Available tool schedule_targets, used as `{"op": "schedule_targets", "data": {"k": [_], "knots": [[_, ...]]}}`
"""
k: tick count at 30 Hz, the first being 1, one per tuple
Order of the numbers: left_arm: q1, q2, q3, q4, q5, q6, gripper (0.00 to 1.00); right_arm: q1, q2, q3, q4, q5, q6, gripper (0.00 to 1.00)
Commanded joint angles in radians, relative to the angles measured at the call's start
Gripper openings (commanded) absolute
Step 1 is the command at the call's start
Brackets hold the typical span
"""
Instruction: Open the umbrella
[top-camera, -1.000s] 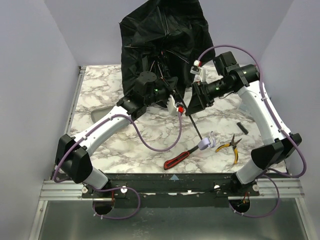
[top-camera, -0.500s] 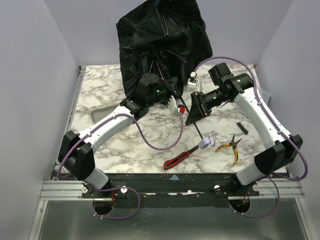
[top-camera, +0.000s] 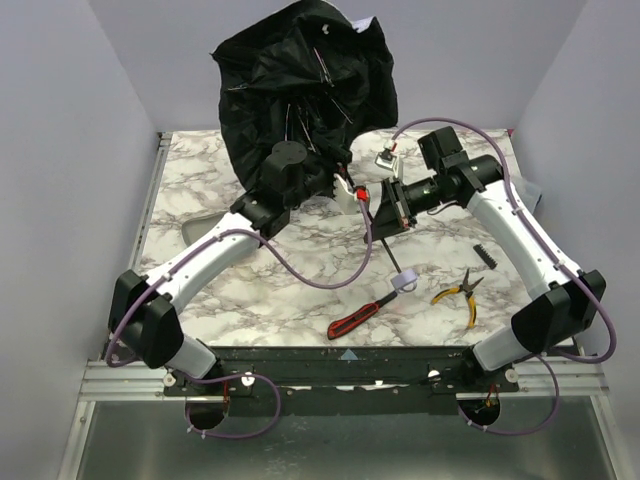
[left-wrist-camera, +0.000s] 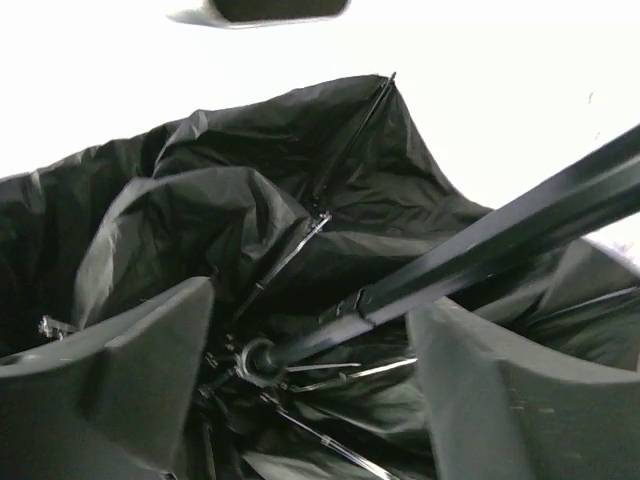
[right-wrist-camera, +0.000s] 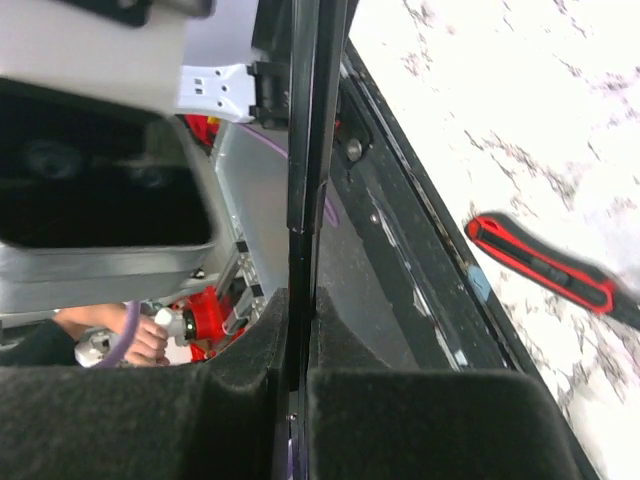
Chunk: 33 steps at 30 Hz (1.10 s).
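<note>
I see the umbrella (top-camera: 300, 90) half unfolded, its black canopy (left-wrist-camera: 200, 220) raised at the far edge of the marble table (top-camera: 230, 290). Its shaft (right-wrist-camera: 308, 150) runs down toward me to the small lavender handle (top-camera: 405, 283), which is near the red-and-black utility knife (top-camera: 358, 317) and the yellow pliers (top-camera: 458, 293). My right gripper (right-wrist-camera: 300, 330) is pressed together on the shaft, while my left gripper (left-wrist-camera: 310, 300) stands spread just under the canopy, the shaft passing between its fingers (left-wrist-camera: 130, 370) and, as far as I can see, not pinched by them
</note>
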Motion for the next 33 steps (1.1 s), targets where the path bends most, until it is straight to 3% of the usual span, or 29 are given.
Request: {"op": "schedule_targets", "data": {"k": [1, 3, 7, 12, 14, 17, 24, 33], "knots": [[0.017, -0.130, -0.039, -0.048, 0.007, -0.346, 0.90, -0.001, -0.070, -0.038, 0.353, -0.123, 0.150, 0.00], [0.041, -0.180, -0.051, -0.110, 0.062, -0.484, 0.98, -0.003, -0.091, -0.073, 0.446, -0.121, 0.216, 0.00], [0.107, -0.224, -0.020, -0.195, 0.123, -0.822, 0.99, -0.004, -0.115, -0.122, 0.563, -0.127, 0.297, 0.00], [0.269, -0.189, 0.081, -0.170, 0.303, -1.561, 0.98, -0.004, -0.128, -0.160, 0.665, -0.159, 0.358, 0.00], [0.314, -0.153, 0.111, -0.102, 0.370, -1.827, 0.91, -0.004, -0.132, -0.181, 0.719, -0.184, 0.404, 0.00], [0.336, -0.120, 0.081, 0.124, 0.388, -2.186, 0.79, -0.004, -0.139, -0.203, 0.795, -0.209, 0.447, 0.00], [0.333, -0.050, 0.058, 0.307, 0.264, -2.470, 0.73, -0.004, -0.140, -0.206, 0.808, -0.233, 0.439, 0.00], [0.320, 0.055, 0.128, 0.338, 0.172, -2.569, 0.72, -0.003, -0.145, -0.228, 0.842, -0.245, 0.436, 0.00]]}}
